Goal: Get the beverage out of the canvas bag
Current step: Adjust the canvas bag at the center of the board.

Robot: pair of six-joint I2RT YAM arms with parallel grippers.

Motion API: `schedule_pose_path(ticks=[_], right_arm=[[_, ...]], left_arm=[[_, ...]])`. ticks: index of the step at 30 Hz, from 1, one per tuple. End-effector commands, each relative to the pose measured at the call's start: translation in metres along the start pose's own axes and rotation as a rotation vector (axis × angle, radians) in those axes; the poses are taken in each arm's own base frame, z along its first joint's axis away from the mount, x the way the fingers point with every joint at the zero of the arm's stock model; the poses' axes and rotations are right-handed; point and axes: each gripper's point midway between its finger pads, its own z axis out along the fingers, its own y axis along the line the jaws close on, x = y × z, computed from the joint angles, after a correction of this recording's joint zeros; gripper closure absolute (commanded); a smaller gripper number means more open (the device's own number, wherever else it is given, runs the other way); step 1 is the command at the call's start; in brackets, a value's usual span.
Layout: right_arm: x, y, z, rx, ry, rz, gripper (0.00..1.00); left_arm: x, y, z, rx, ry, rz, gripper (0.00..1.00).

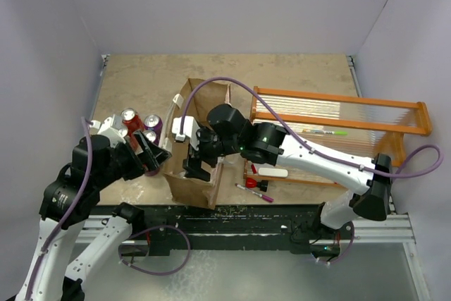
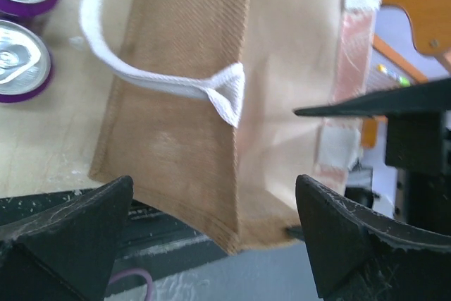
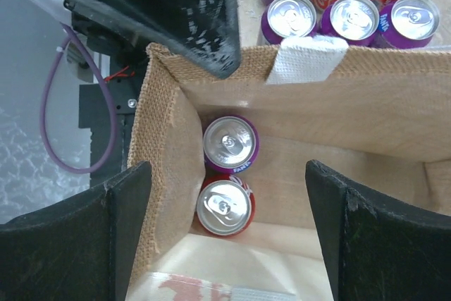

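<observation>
The canvas bag [image 1: 194, 188] stands upright on the bench [image 1: 141, 82], mouth open, just left of the orange rack [image 1: 338, 114]. My right hand [image 3: 227, 174] hangs over that mouth with its fingers spread wide and nothing between them. Looking straight down through it, I see two drinks on the bag's floor, tucked against one side wall: a purple can [image 3: 230, 144] and a red can [image 3: 224, 206], upright and touching each other.

My left hand [image 2: 215, 181] is also spread, at the bag's outer left side. A top corner of the bag sits in the gap between its fingers, and I cannot tell whether either finger touches the fabric. One white handle [image 2: 141, 75] droops down the wall in front of it.

Outside the bag, beyond its left wall, a cluster of loose cans [image 3: 350, 15] stands on the bench.
</observation>
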Motion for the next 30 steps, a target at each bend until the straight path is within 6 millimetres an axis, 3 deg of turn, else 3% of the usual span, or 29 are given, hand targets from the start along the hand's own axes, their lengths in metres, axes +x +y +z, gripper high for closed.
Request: schedule_pose_path(ticks=[1,5,14,18,24,30], right_arm=[[-0.014,0.006,-0.008,0.043,-0.065,0.101,0.10],[-0.002,0.013,0.001,0.056,-0.022,0.123,0.12],[0.041,0.019,0.024,0.107,0.040,0.198,0.14],[0.047,0.026,0.028,0.095,0.014,0.236,0.15],[0.051,0.023,0.025,0.128,-0.003,0.243,0.15],[0.035,0.014,0.005,0.180,-0.095,0.170,0.12]], left_arm=[[0.016,-0.029,-0.014,0.134,0.150,0.097,0.01],[0.029,-0.036,-0.022,0.186,0.244,0.135,0.01],[0.057,-0.014,-0.026,0.074,0.381,0.046,0.01],[0.080,-0.003,-0.024,0.041,0.494,-0.017,0.00],[0.096,0.011,-0.026,-0.014,0.559,-0.049,0.13],[0.107,0.023,-0.024,-0.072,0.647,-0.041,0.32]])
